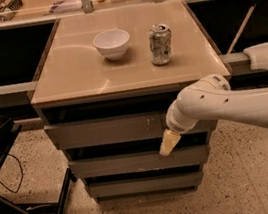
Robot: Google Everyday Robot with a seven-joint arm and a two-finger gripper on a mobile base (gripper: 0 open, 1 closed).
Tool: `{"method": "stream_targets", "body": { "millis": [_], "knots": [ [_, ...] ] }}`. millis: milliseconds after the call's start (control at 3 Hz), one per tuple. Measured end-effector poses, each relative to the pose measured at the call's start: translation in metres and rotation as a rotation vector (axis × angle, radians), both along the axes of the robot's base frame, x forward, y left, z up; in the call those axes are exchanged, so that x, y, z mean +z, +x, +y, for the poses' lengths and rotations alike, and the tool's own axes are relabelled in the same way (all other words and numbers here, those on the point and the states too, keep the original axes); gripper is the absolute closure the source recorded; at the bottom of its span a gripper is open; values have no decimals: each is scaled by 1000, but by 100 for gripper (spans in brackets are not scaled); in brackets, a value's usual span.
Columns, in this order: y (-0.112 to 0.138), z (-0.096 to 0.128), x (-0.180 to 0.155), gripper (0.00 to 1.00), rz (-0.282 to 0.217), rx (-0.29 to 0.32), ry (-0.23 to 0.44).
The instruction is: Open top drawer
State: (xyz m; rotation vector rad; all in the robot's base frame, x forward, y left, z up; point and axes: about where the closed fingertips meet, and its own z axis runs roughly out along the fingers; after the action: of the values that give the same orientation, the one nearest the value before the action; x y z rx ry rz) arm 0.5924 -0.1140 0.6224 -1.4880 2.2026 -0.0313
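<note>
The top drawer (107,130) is a wide grey flat front just under the tan cabinet top, with small pale scratches right of centre. Two narrower grey drawer fronts sit below it. My gripper (167,143) hangs from the white arm that reaches in from the right. Its pale tip lies in front of the dark gap below the top drawer's lower edge, right of centre. The arm's wrist covers the right end of the top drawer's front.
A white bowl (112,43) and a silver soda can (160,43) stand on the cabinet top (78,77). A dark chair or stand frame (4,150) is at the left. Speckled floor lies in front. Dark counters flank the cabinet.
</note>
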Motion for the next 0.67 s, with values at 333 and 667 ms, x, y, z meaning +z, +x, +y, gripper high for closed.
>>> {"method": "stream_targets", "body": {
  "millis": [333, 667],
  "knots": [
    [0, 0, 0, 19, 0, 0, 0],
    [0, 0, 0, 42, 0, 0, 0]
  ]
}}
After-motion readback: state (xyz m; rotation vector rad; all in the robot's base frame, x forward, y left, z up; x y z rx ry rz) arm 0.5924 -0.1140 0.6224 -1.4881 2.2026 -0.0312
